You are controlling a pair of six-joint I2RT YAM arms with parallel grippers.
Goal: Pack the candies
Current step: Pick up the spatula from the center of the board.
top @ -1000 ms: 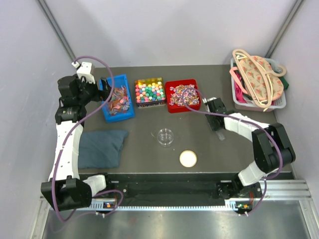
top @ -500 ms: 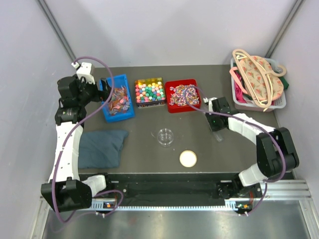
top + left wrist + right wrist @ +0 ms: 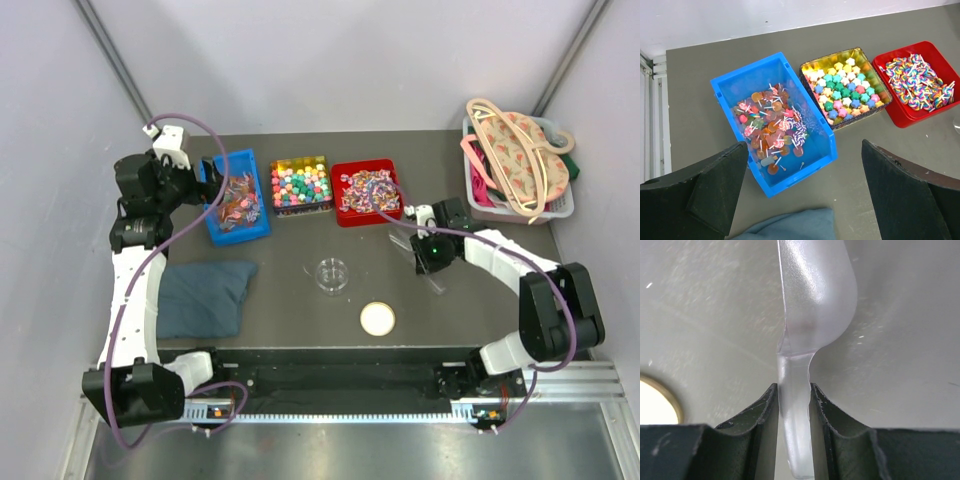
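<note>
The candies (image 3: 771, 125) lie in three open containers at the far side of the surface (image 3: 470, 300). Stick sweets fill the blue bin (image 3: 740, 90), multicoloured stars the gold tray (image 3: 825, 62), and rainbow swirls the red tray (image 3: 900, 115). The small clear dish (image 3: 332, 273) nearer the arms appears to hold none yet.

The right end effector (image 3: 793, 390) is clenched on the thin handle of a clear plastic scoop (image 3: 815, 295). The scoop's bowl looks empty and sits over bare surface, to the right of the dish. The grip is narrow and low on a slick handle, so the scoop could twist or slide out when its bowl digs into a heap.

The red tray is not full to the top, but a hard push could still spill sweets over its rim. The dish is light and small, and a heaped scoop could overfill it or nudge it toward the cream lid (image 3: 377, 318).

The left end effector (image 3: 803, 150) is spread wide above the blue bin, holding nothing.
</note>
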